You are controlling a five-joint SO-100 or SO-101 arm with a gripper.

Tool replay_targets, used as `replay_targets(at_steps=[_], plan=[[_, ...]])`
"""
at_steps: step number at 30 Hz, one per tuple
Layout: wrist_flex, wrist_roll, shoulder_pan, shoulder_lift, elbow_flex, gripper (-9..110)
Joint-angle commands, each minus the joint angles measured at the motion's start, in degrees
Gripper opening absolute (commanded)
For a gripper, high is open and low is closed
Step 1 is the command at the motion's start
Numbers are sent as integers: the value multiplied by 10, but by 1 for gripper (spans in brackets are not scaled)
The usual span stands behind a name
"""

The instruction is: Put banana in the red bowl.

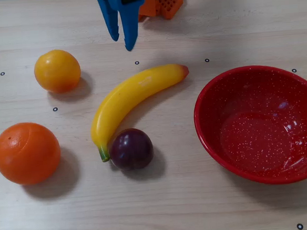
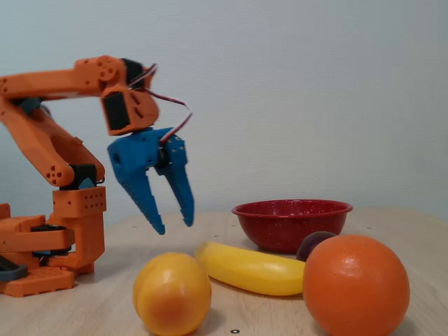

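The yellow banana [image 1: 131,98] lies flat on the wooden table, orange-red tip toward the upper right, green stem at the lower left; in the fixed view the banana [image 2: 248,268] lies behind the round yellow fruit. The red bowl [image 1: 260,123] stands empty at the right, and the red bowl [image 2: 292,222] shows at mid-depth. My blue gripper [image 1: 122,43] hangs open in the air above the table, beyond the banana's upper end. In the fixed view the gripper [image 2: 174,225] points down with nothing between its fingers.
A round yellow-orange fruit [image 1: 57,70] sits at the upper left. A big orange [image 1: 26,153] sits at the lower left. A dark purple plum [image 1: 131,148] touches the banana's stem end. The orange arm base [image 2: 49,245] stands at the far edge.
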Motion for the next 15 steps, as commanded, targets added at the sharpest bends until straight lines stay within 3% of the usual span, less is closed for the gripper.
replay_targets(at_steps=[1, 6, 15], plan=[[14, -1, 14, -42, -91, 18], [68, 17, 6, -179, -210, 32], [120, 54, -14, -337, -327, 40]])
